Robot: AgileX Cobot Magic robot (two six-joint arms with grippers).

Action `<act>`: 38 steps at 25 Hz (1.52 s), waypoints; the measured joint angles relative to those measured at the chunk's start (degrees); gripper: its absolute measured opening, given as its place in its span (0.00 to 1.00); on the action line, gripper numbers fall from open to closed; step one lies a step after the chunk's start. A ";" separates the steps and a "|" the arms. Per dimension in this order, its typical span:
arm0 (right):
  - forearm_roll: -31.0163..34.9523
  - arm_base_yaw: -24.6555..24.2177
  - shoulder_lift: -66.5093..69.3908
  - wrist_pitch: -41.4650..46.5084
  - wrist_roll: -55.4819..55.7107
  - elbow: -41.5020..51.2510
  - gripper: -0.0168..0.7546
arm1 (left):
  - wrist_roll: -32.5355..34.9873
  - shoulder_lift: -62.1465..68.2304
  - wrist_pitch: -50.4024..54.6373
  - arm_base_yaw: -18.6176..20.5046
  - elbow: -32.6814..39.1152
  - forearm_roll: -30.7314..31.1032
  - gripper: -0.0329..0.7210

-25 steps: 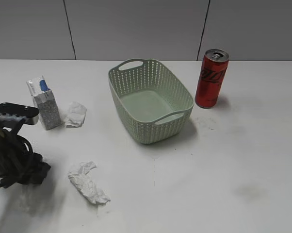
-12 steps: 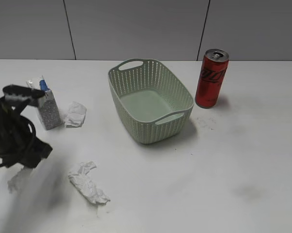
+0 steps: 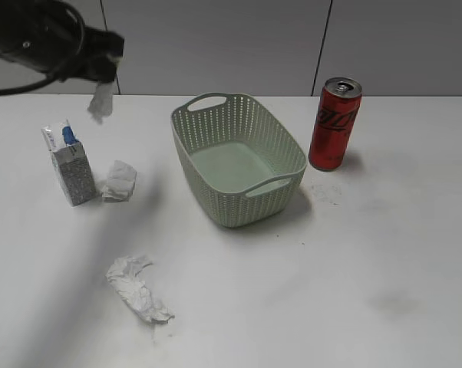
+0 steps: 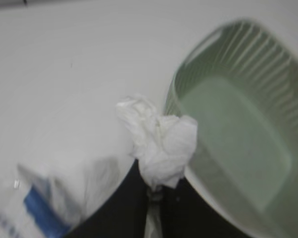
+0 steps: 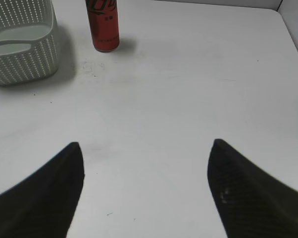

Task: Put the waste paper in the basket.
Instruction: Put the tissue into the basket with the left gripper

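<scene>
The left gripper (image 3: 100, 77) hangs high above the table's (image 3: 384, 253) far left part, pinched shut on one wad of waste paper (image 3: 100, 101) that dangles below its tips; the left wrist view shows the same wad (image 4: 161, 144) bunched at the fingertips. To the gripper's right and lower stands the pale green basket (image 3: 239, 157), its near rim (image 4: 188, 163) just beside the hanging wad in the wrist view, with open air between. Below the gripper sit the small carton (image 3: 70, 162) and a second wad (image 3: 120, 181) touching its side; a third wad (image 3: 137, 288) lies nearer the camera on bare table. The red can (image 3: 334, 123) stands just to the basket's right. The right gripper (image 5: 146, 163) is spread wide, holding nothing, over bare table. Half a second ago the left arm was low at the table's left edge; it has since risen, carrying the wad up.
</scene>
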 joint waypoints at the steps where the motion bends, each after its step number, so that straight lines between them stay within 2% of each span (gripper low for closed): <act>1: 0.00 0.00 0.00 0.00 0.00 0.00 0.78 | 0.00 0.00 -3.85 -0.48 -0.47 -1.80 0.08; 7: 0.00 0.00 0.00 0.00 0.00 0.00 0.78 | -0.14 1.51 -24.71 -7.42 -0.77 -4.42 0.08; 13: -0.04 0.00 0.00 0.00 0.01 0.00 0.78 | -0.20 9.47 -39.32 -16.87 -0.77 2.62 0.08; 16: -0.04 0.00 0.00 0.04 0.06 0.00 0.78 | -0.20 13.56 -43.60 -19.73 -0.77 4.38 0.08; 20: -0.04 0.00 0.00 0.04 0.12 0.00 0.78 | -0.20 17.94 -45.94 -20.55 -0.77 5.15 0.09; 22: -0.04 0.00 0.00 0.04 0.12 0.00 0.78 | -0.20 18.92 -45.27 -20.55 -0.72 5.10 0.16; 24: -0.04 0.00 0.00 0.04 0.12 0.00 0.78 | -0.20 19.10 -44.46 -20.55 -0.72 5.10 0.32; 27: -0.04 0.00 0.00 0.04 0.12 0.00 0.78 | -0.20 19.05 -44.24 -20.55 -0.72 3.72 0.70; 28: -0.04 0.00 0.00 0.04 0.12 0.00 0.78 | -0.20 18.98 -44.16 -20.55 -0.72 2.75 0.81; 29: -0.04 0.00 0.00 0.04 0.12 0.00 0.78 | -0.20 18.85 -44.10 -20.55 -0.72 2.19 0.87; 32: -0.04 0.00 0.00 0.04 0.12 0.00 0.78 | -0.20 16.79 -42.64 -20.55 -0.72 1.41 0.93; 38: -0.04 0.00 0.00 0.04 0.12 0.00 0.78 | -0.20 8.96 -35.93 -19.34 -0.72 1.46 0.92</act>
